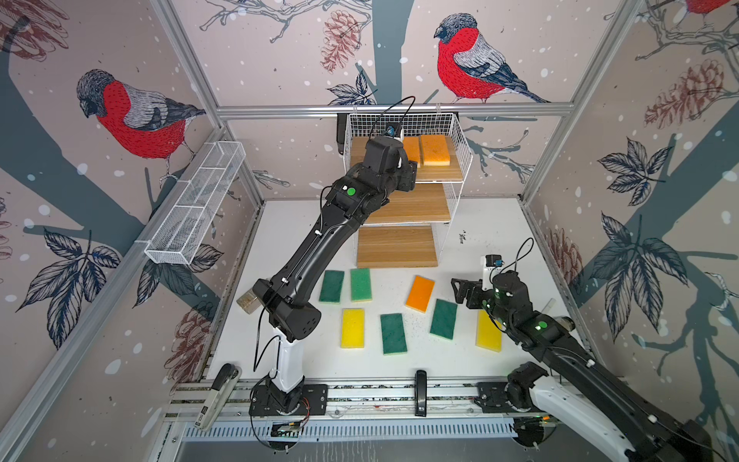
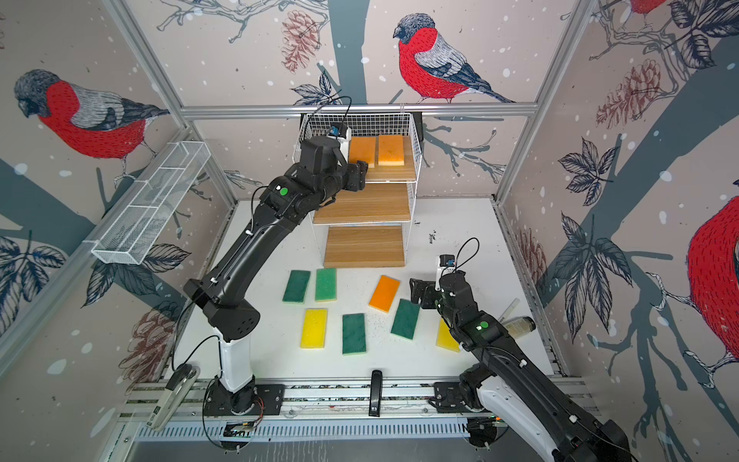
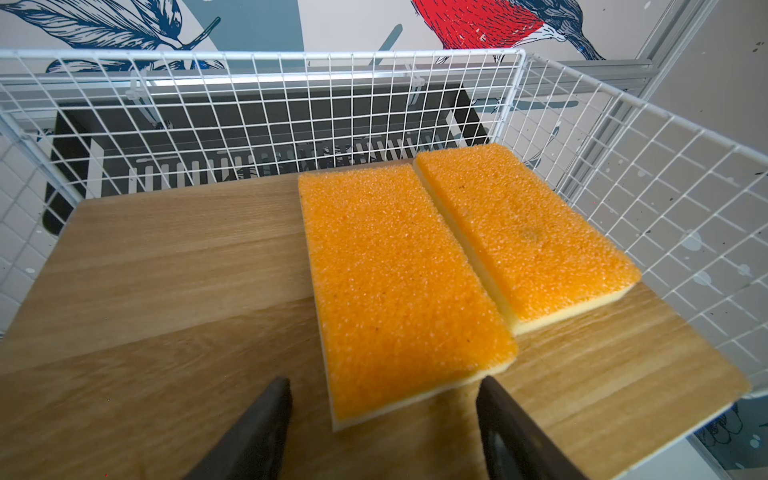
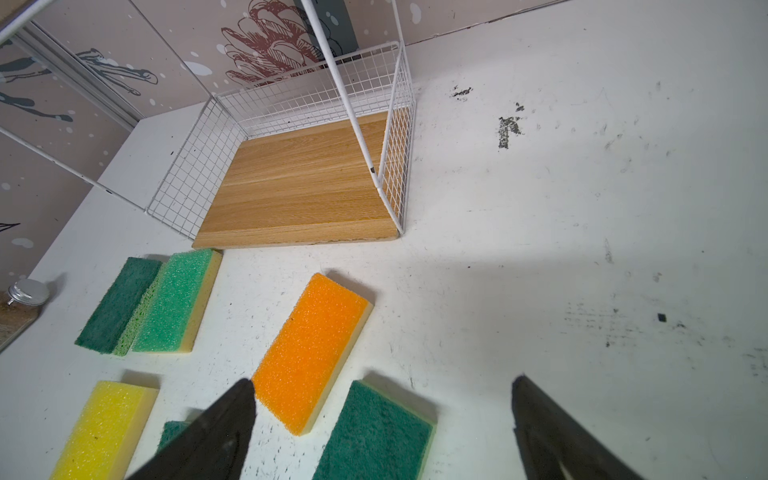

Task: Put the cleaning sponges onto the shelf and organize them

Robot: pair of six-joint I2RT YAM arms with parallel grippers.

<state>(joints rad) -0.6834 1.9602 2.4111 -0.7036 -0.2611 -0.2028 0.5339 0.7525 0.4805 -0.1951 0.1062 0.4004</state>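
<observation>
At the back of the white table (image 1: 500,240) stands the shelf (image 1: 412,208), a white wire rack with three stepped wooden boards. The left claw (image 3: 382,382) hovers at the front edge of the shelf's top board, its jaws spread and holding nothing. The right claw (image 1: 460,288) hangs over the table in front of the shelf, off toward the shelf's right side, with its jaws wide apart and empty.

Two orange sponges lie flat on the shelf's top board, side by side with their long edges together. The outer orange sponge (image 3: 523,232) lies near the shelf's right wire wall. The inner orange sponge (image 3: 399,282) lies at the board's middle, straight ahead of the left claw, its near end reaching between the fingertips. Whether a finger touches it I cannot tell.

Seven more sponges lie loose on the table in front of the shelf's bottom board. The third orange sponge (image 4: 309,353) and a dark green sponge (image 4: 374,432) lie just ahead of the right claw. Two green sponges (image 1: 346,285) lie side by side closest to the shelf. Farther from the shelf lie a yellow sponge (image 1: 352,328), another green sponge (image 1: 393,333) and a second yellow sponge (image 1: 488,334), the last partly under the right arm.
</observation>
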